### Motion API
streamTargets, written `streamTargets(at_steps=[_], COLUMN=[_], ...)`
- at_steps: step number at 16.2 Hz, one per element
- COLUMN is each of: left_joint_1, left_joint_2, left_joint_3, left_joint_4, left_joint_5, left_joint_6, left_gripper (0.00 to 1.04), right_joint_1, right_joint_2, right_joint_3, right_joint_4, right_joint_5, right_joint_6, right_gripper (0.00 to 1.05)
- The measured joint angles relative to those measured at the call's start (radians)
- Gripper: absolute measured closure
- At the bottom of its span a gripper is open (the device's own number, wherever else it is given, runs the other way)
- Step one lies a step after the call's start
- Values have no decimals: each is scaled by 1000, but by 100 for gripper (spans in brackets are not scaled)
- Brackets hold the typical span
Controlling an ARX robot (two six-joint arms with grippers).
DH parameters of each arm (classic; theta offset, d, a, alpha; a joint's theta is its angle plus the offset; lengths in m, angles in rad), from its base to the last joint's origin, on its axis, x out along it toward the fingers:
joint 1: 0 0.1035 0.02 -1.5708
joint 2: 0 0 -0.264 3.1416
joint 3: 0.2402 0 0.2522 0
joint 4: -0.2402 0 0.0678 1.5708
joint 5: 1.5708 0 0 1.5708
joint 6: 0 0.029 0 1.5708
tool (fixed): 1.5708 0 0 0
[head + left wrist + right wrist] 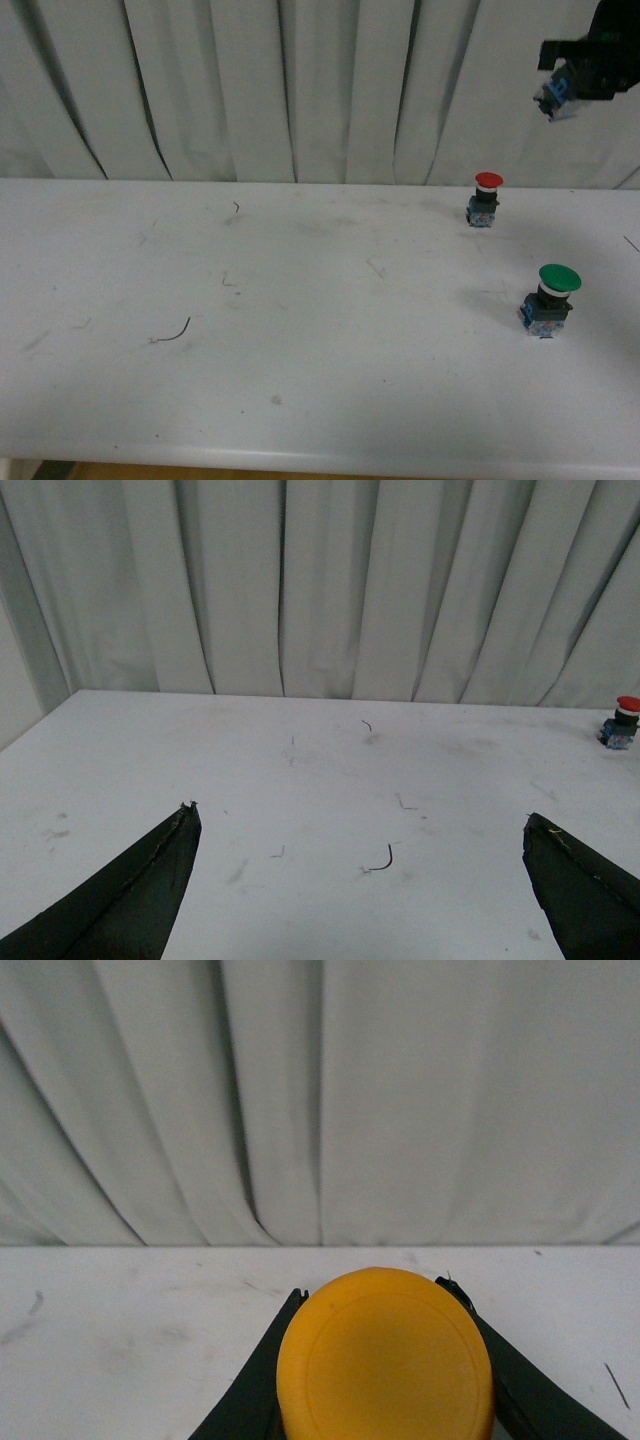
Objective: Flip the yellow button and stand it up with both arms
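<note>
The yellow button (385,1355) is hanging high above the far right end of the white table (300,330), its round cap pinched between the black fingers of the right gripper (374,1288), its blue-white base poking out sideways. Below it, a red-capped switch (486,198) and a green-capped switch (548,298) are standing upright, apart from each other. The left gripper (360,811) is hovering over the tabletop, fingers spread wide, gripping nothing.
</note>
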Motion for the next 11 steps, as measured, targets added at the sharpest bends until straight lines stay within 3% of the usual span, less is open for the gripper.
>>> streamTargets(at_steps=[4, 11], left_joint_1=[0, 0], left_joint_2=[0, 0], left_joint_3=[0, 0], left_joint_4=[0, 0], left_joint_5=[0, 0], left_joint_6=[0, 0], left_gripper=[7, 7], right_joint_1=[-39, -9], right_joint_2=[136, 369], right_joint_3=[120, 333], right_joint_4=[-106, -294], right_joint_5=[96, 311], right_joint_6=[-9, 109], right_gripper=[71, 71])
